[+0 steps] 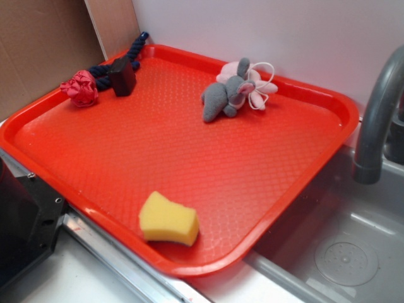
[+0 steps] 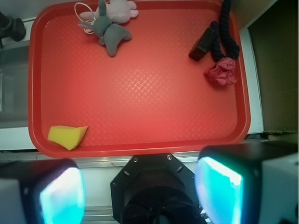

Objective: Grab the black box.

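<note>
The black box point(image 1: 122, 76) is a small matte block at the far left corner of the red tray point(image 1: 189, 158), leaning against the dark blue rope point(image 1: 126, 55) and next to a crumpled red paper ball. In the wrist view the black box point(image 2: 203, 44) lies at the upper right, beside the rope point(image 2: 227, 32) and the paper ball. My gripper point(image 2: 140, 196) hangs high above the near edge of the tray, far from the box. It is open, its two glowing pads point(image 2: 218, 193) set wide apart with nothing between them. The exterior view does not show the gripper.
A grey and pink stuffed toy point(image 1: 235, 90) lies at the back of the tray. A yellow sponge point(image 1: 168, 220) sits near the front edge. A grey faucet point(image 1: 379, 113) and sink point(image 1: 341, 252) are to the right. Cardboard point(image 1: 44, 44) stands at the back left. The robot base point(image 2: 154, 191) is below the gripper.
</note>
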Controlling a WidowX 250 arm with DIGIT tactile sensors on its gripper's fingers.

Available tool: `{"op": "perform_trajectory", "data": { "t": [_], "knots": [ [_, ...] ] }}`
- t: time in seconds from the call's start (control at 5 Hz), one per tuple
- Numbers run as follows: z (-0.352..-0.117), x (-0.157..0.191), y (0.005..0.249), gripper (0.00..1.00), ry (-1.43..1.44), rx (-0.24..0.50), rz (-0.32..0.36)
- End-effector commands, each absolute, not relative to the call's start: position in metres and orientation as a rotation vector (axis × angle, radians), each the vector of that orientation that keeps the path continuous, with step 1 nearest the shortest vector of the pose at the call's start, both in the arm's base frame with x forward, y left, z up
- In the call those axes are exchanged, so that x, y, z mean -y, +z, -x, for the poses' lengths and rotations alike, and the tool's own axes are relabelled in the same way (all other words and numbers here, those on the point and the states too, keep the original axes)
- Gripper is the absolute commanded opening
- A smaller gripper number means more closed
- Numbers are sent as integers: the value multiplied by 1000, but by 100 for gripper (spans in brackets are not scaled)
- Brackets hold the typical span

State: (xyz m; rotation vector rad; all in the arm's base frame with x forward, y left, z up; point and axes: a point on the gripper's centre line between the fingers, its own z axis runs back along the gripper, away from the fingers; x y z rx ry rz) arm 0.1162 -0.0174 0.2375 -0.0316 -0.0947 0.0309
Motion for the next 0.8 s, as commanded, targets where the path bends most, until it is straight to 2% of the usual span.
{"op": "perform_trajectory", "data": {
  "t": [0.0,0.2,0.4,0.6],
  "knots": [
    [-116,17,238,100,31,95,32],
    [-150,-23,201,100,277,90,-52],
    [-185,-50,192,100,530,208,-71],
    [-205,-78,166,100,737,323,-113]
  ]
}}
